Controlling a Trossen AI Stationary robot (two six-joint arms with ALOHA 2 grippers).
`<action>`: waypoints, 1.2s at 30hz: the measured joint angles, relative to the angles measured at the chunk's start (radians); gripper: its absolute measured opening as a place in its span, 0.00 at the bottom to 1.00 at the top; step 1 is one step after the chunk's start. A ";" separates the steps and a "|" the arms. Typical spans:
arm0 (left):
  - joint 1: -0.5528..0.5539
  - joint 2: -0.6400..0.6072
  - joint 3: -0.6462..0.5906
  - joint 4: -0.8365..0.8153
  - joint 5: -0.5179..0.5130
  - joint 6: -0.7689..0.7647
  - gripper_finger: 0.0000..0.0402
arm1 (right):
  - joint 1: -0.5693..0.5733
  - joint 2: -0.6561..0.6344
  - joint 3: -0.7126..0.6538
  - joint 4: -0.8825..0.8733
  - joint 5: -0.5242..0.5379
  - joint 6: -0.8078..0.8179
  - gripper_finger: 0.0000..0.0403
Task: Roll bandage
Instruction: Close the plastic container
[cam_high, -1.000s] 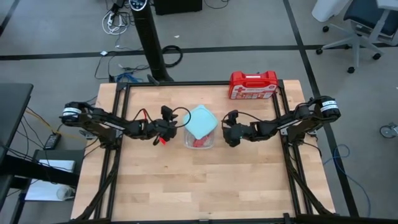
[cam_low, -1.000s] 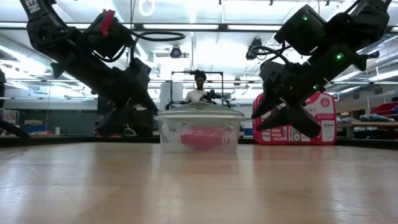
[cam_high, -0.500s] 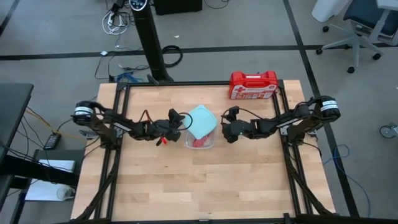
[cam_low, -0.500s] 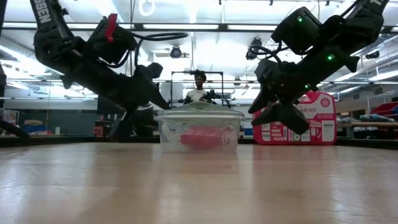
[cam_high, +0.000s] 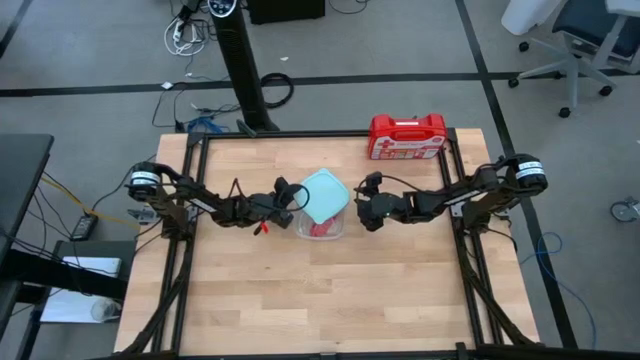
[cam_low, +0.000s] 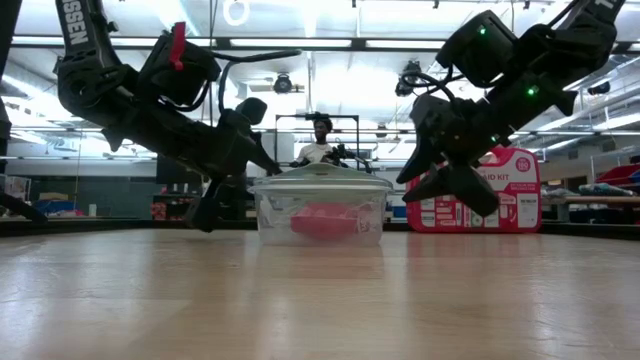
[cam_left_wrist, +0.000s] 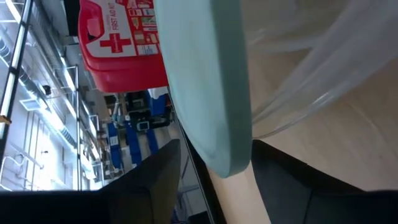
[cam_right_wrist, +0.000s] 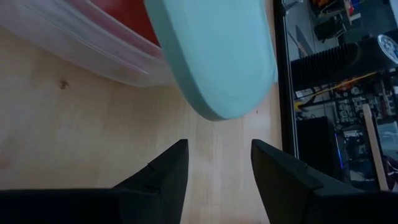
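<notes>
The bright red bandage (cam_high: 322, 229) lies bunched inside a clear container (cam_high: 322, 221) at the table's middle; it also shows in the low view (cam_low: 322, 220). A pale blue lid (cam_high: 325, 193) rests askew on the container's rim. My left gripper (cam_high: 293, 204) is open at the container's left side. Its fingers stand on either side of the lid's corner (cam_left_wrist: 224, 158), and I see no touch. My right gripper (cam_high: 358, 208) is open and empty just right of the container, facing the lid's other corner (cam_right_wrist: 217, 109).
A hard red first-aid case (cam_high: 407, 137) stands at the table's far edge, right of middle. Bare wooden table (cam_high: 320, 300) lies on the near side of the container. A person (cam_low: 320, 140) shows in the room behind the table.
My left gripper has gone toward the table's right edge, up to the container, until its fingers stand around the lid's corner. My right gripper has shifted a little toward the container. The container, lid and bandage have stayed in place.
</notes>
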 joint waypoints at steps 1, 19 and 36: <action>0.000 0.000 0.000 0.000 0.000 0.003 0.48 | -0.004 0.000 0.000 0.000 -0.005 0.000 0.43; -0.055 0.000 0.000 -0.009 -0.085 0.002 0.14 | -0.008 0.000 0.000 0.053 -0.011 0.011 0.41; -0.141 0.000 -0.001 0.111 -0.235 0.054 0.12 | -0.003 0.000 0.000 0.051 0.010 0.035 0.41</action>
